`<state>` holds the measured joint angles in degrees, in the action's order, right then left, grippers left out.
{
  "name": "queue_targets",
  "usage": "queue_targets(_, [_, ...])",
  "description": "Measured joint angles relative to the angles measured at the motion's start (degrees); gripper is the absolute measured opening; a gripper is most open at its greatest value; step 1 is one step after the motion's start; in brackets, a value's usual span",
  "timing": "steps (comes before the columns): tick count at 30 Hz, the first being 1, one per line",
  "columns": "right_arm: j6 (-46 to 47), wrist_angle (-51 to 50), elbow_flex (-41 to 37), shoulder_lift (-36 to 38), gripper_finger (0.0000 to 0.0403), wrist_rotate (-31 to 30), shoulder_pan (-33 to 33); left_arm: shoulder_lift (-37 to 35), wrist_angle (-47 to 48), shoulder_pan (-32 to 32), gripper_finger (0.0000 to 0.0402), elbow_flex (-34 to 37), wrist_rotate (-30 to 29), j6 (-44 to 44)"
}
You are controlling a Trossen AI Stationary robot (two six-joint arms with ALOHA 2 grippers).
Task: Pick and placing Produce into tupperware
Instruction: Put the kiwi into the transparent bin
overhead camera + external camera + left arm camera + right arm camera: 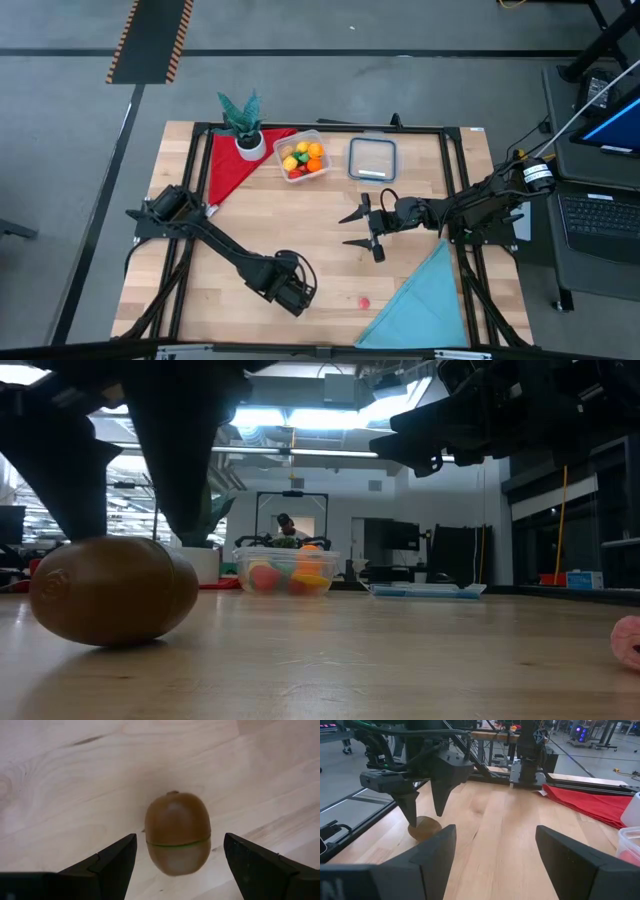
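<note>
A brown toy kiwi [177, 837] lies on its side on the bare wood near the table's near edge; in the high view my left gripper [295, 293] hides it. That gripper [180, 839] is open and points down, one finger on either side of the kiwi [110, 590] with a gap on each side. The clear tupperware [305, 157] stands toward the far edge and holds several red, orange, yellow and green produce pieces. A small pink piece [363, 301] lies near the near edge. My right gripper [347, 230] hovers open above mid-table.
A flat clear lid [372, 158] lies right of the tupperware. A potted plant [245, 125] stands on a red cloth [232, 165] at the far left. A light blue cloth [420, 300] covers the near right corner. Bare wood lies between the two grippers.
</note>
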<state>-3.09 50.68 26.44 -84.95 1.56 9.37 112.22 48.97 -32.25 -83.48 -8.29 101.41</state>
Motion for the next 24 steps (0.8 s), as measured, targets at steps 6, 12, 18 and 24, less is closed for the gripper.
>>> queue_targets(6, [0.02,-0.53,0.0,0.0,0.0275,0.0,0.09,0.0,0.02,0.65,0.0289,0.0,-0.02,-0.03])
queue_targets(12, [0.02,-0.92,-0.02,0.0,0.0275,0.0,0.09,0.0,-0.03,0.63,0.0289,0.06,-0.27,-0.04])
queue_targets(18, [0.02,-0.98,-0.02,0.0,0.0275,0.0,0.09,-0.09,-0.8,0.63,0.0289,1.66,-0.59,1.78])
queue_targets(24, [0.02,-1.24,-0.02,0.0,0.0275,0.0,0.09,-0.09,-2.32,0.63,0.0289,2.33,-0.59,1.6])
